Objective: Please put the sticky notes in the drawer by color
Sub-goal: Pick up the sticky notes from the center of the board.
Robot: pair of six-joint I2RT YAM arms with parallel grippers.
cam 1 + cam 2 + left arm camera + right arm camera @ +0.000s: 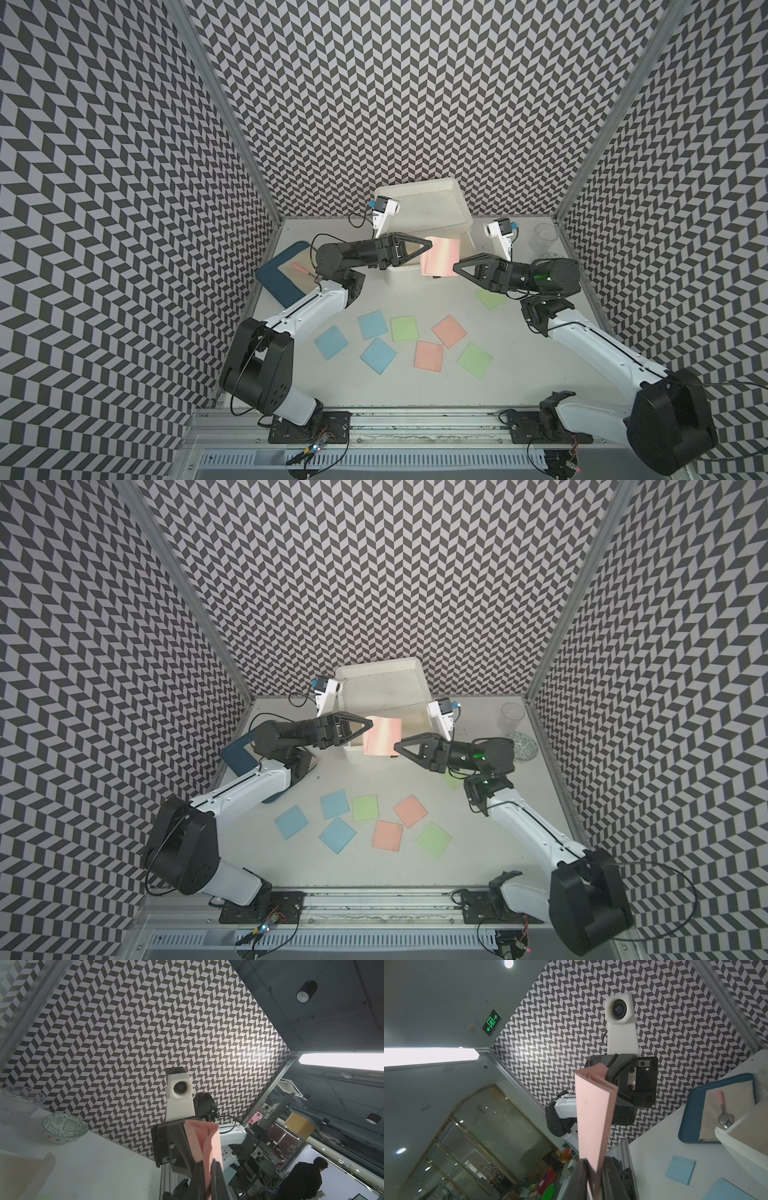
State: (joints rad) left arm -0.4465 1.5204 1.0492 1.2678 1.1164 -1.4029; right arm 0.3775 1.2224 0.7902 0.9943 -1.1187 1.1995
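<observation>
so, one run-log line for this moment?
held: pink sticky note, mid-air by drawer | left gripper: shut on it | right gripper: shut on it | table: eight loose notes

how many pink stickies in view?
3. The held pink note hangs between left gripper and right gripper. The far pink note and near pink note lie on the table. None seems hidden.
</observation>
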